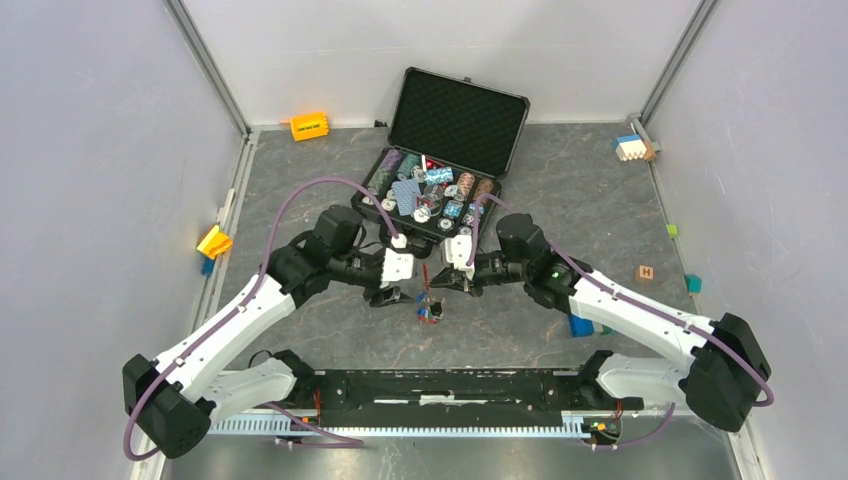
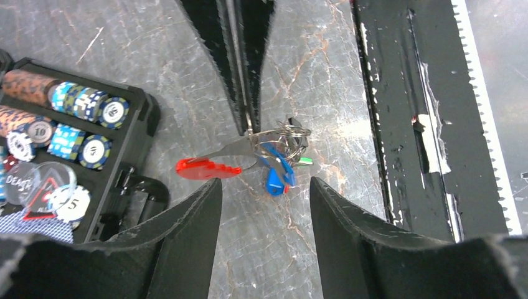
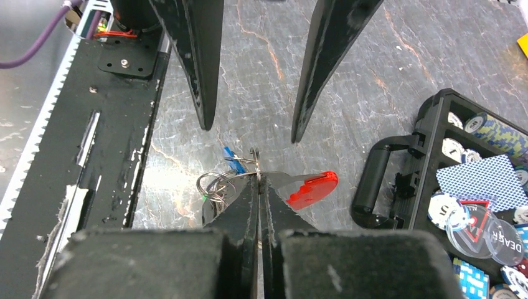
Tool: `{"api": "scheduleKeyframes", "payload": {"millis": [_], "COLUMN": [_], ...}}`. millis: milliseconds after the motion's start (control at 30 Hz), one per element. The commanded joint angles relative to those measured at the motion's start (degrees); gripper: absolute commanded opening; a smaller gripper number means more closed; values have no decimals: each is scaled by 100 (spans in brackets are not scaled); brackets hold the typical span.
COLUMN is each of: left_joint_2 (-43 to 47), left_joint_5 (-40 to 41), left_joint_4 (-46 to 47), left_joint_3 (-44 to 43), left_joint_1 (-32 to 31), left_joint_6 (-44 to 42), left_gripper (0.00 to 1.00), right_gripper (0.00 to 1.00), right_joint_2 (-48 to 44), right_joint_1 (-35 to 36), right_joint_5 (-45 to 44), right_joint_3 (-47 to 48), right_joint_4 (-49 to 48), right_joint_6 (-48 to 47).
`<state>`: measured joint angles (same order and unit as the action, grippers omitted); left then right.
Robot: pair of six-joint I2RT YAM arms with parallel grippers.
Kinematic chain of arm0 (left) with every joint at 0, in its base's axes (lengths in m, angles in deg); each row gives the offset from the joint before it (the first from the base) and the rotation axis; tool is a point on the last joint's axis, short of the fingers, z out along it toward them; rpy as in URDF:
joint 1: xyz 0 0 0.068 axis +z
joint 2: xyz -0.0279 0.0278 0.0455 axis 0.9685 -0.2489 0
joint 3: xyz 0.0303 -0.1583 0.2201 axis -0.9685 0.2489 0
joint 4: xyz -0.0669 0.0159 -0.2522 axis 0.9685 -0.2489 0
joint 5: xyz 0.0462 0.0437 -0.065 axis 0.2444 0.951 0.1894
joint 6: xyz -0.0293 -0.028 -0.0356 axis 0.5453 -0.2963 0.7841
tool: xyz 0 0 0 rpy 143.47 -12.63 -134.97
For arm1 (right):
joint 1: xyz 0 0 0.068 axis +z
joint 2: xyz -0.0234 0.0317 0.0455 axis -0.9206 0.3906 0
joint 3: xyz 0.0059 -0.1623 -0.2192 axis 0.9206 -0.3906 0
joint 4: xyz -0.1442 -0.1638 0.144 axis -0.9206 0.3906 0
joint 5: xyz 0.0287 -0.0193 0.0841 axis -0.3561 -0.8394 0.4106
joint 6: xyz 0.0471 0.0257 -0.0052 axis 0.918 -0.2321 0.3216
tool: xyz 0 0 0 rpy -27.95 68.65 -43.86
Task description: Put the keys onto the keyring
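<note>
Pinching one keyring (image 3: 313, 189), one blue key (image 2: 276, 176) alongside

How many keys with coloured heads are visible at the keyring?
2 for sure: a blue key beside the red fob of the keyring, and a green key just next to the blue one. Others may be hidden in the metal cluster.

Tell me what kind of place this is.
Probably a robot lab test cell: a grey tabletop boxed in by plain pale panels, with practice props like a poker chip case and toy blocks scattered around.
</note>
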<state>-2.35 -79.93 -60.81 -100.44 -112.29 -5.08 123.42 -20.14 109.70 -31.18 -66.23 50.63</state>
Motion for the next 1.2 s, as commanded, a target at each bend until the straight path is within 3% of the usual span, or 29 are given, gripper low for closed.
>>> {"api": "scheduleKeyframes", "payload": {"millis": [0, 300, 567, 833, 1167], "left_joint_2": [119, 142, 117, 94, 19], "left_joint_5": [-629, -520, -657, -666, -780], "left_joint_4": [863, 1306, 1287, 1165, 1371], "left_joint_3": [267, 390, 427, 419, 463], "left_joint_1": [14, 13, 15, 8, 14], "left_joint_6": [-307, -135, -88, -124, 105], "left_gripper": [61, 55, 40, 36, 24], "right_gripper": [0, 0, 0, 0, 0], "right_joint_2": [8, 116, 109, 84, 58], "right_joint_1": [-68, -125, -152, -179, -208], "right_joint_5": [395, 576, 614, 608, 605], "right_joint_3": [212, 237, 258, 247, 240], "right_joint_4": [-515, -499, -463, -471, -497], "right_joint_6": [296, 275, 226, 217, 236]}}
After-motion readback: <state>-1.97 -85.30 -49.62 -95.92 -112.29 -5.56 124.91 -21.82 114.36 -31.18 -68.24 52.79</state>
